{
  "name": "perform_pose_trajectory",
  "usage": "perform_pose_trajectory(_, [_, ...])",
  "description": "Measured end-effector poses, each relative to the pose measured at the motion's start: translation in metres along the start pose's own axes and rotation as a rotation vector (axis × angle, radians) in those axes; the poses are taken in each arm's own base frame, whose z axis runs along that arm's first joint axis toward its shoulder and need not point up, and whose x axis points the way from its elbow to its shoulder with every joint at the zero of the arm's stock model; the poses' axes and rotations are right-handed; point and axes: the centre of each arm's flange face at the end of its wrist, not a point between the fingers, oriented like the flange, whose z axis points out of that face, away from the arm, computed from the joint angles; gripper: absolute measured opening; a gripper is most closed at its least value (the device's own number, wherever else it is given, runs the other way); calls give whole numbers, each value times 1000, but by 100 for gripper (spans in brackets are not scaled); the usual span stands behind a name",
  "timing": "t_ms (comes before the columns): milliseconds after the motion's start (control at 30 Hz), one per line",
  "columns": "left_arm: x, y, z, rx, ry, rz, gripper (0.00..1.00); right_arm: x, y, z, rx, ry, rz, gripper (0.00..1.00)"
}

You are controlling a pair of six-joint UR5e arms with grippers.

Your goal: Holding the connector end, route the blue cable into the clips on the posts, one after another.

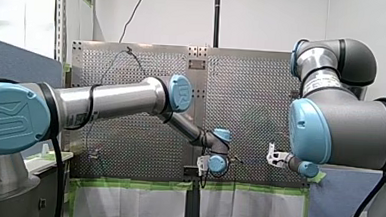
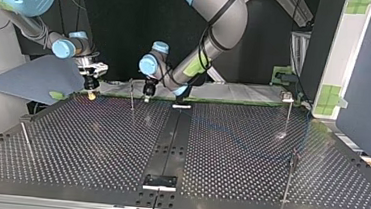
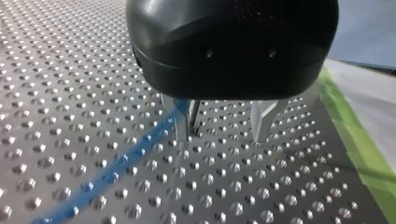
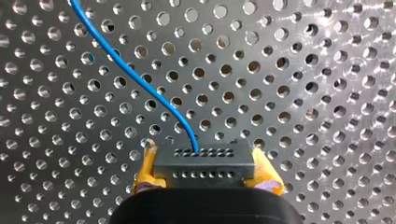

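My right claw (image 4: 205, 163) pinches the connector (image 4: 205, 169) (so the blue cable (image 4: 135, 79) trails along), far left in the top view. My left claw (image 3: 224, 127) is open, cable beside one finger.

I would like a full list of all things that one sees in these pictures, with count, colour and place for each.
blue cable: one, blue, runs from the connector over the table.
connector: one, black, between the yellow pads of my right gripper.
posts: four seen, thin metal, upright on the table in the top view.
table: one, silvery, perforated, under everything.
green tape: strip, green, along the table's edge.
left gripper: one, black with metal fingers, open, low over the table, the cable beside one finger.
right gripper: one, yellow pads, shut on the connector.
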Motion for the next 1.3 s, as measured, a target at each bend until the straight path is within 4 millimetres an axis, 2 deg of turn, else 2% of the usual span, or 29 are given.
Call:
perform_pose_trajectory(33, [0,-1,-1,6,7,10,93,0,0,0,1,-1,0,0])
perform_pose_trajectory(67, [0,-2,-2,12,15,21,100,0,0,0,2,-2,0,0])
perform_pose_trajectory(267, [2,-11,-13,28,61,94,100,-1,-1,0,3,-3,3,0])
perform_pose_trajectory(467, [-8,-24,-25,31,89,150,100,-1,-1,0,3,-4,4,0])
perform_pose_trajectory(667, [-7,-30,-40,22,135,172,100,-2,0,-1,2,-6,6,0])
perform_pose_trajectory(1100, [-46,-48,-60,68,75,121,100,-3,-1,-2,2,-13,10,0])
perform_pose_trajectory(1300, [-35,-46,-71,66,89,128,100,-3,1,-2,-1,-13,11,0])
